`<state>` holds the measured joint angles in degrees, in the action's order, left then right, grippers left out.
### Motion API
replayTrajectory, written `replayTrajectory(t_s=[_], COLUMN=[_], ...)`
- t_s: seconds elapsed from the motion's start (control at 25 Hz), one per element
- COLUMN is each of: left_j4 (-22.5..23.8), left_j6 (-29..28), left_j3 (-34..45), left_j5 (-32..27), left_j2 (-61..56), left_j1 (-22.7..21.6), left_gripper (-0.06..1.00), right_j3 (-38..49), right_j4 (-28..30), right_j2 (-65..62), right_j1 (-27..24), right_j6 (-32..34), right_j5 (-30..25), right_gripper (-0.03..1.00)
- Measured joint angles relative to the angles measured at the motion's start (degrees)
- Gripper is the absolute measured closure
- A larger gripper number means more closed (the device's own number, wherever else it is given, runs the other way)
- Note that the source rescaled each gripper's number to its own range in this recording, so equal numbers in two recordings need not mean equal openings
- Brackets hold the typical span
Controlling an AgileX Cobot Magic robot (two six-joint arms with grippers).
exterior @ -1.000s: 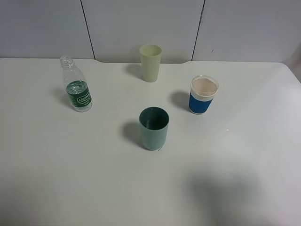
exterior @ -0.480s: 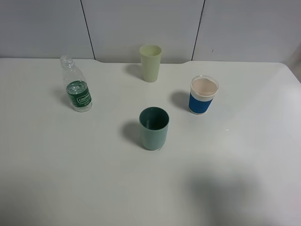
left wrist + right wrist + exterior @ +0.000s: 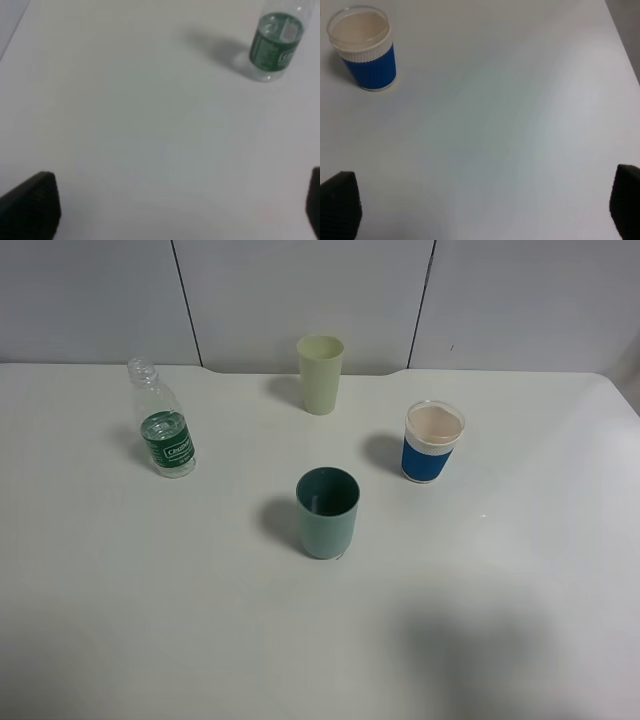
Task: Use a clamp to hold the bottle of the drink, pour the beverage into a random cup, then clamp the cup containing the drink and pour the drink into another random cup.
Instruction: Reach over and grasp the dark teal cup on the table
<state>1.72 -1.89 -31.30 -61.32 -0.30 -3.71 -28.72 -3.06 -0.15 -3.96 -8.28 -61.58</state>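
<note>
- On the counter (image 3: 150, 630), the bottle (image 3: 165, 435) stands upright at the left.
- Mid-counter is the dark green cup (image 3: 327, 513), with the blue cup (image 3: 432, 443) to its right.
- Both the left tool (image 3: 172, 210) and the right tool (image 3: 482, 205) are wide apart, empty.

On flat white table (image 3: 150, 620), four items, all upright, well apart.
- Left, toward far side: small clear plastic bottle with green label band (image 3: 165, 435); clear colourless liquid (image 3: 162, 423) in lower part.
- Centre, close to far edge: tall pale yellow-green plastic cup (image 3: 320, 373).
- Right of centre, nearer than tall cup: short white cup with wide blue band (image 3: 432, 443).
- Centre, nearest of four: dark teal-green plastic tumbler (image 3: 327, 513), in line with tall cup, nearer than bottle and banded cup.
- Behind far edge: grey panelled wall (image 3: 300, 290).
</note>
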Motion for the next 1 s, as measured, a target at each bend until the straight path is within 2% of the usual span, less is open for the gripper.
replayTrajectory(t_s=[0.16,1.0], left_j4=[-0.9,-1.0], left_j6=[0.5,0.9], left_j3=[2.1,2.3], left_j5=[0.4,0.6], left_j2=[0.0,0.0], left_j1=[0.0,0.0], left_gripper=[-0.06,-0.06], right_j3=[0.0,0.0], right_j4=[0.0,0.0], right_j2=[0.0,0.0], right_j1=[0.0,0.0], right_j6=[0.0,0.0], right_j5=[0.0,0.0], right_gripper=[-0.03,-0.03])
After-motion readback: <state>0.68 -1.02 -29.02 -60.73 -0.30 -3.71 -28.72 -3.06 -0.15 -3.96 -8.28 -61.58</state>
